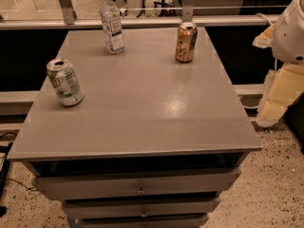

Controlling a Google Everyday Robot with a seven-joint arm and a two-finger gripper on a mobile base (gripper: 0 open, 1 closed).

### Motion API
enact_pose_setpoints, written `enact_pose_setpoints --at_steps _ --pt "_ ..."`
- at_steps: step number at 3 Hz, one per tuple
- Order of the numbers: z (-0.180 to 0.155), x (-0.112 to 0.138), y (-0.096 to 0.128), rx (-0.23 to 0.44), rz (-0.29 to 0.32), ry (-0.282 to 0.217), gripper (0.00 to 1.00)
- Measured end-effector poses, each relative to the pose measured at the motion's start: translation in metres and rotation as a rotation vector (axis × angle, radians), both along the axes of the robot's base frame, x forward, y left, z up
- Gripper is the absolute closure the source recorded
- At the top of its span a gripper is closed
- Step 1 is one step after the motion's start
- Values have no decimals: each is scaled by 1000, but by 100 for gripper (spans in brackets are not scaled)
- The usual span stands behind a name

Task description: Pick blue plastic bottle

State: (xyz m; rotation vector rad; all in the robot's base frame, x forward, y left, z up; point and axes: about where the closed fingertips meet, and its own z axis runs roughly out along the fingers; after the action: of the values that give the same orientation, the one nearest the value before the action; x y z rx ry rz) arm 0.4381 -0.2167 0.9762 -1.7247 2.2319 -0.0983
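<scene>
Clear white-capped blue plastic bottle (112, 25) stands; end effector (278, 98) far right.

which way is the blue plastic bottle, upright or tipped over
Upright: the blue plastic bottle stands on its base, cap on top, at the table's far left. The gripper is beyond the table's right edge.

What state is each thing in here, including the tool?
blue plastic bottle: upright, capped, untouched at the table's far left.
green-white can: upright near the left edge.
copper can: upright, far right.
drawers: appear shut.
tool: beside the table's right edge, away from the bottle.
</scene>
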Motion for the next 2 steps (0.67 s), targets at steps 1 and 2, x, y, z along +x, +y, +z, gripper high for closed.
enact_pose_setpoints --at_steps 1,2 --pt "0 1 1 5 1 0 0" --pt "-4 6 6 59 7 -2 0"
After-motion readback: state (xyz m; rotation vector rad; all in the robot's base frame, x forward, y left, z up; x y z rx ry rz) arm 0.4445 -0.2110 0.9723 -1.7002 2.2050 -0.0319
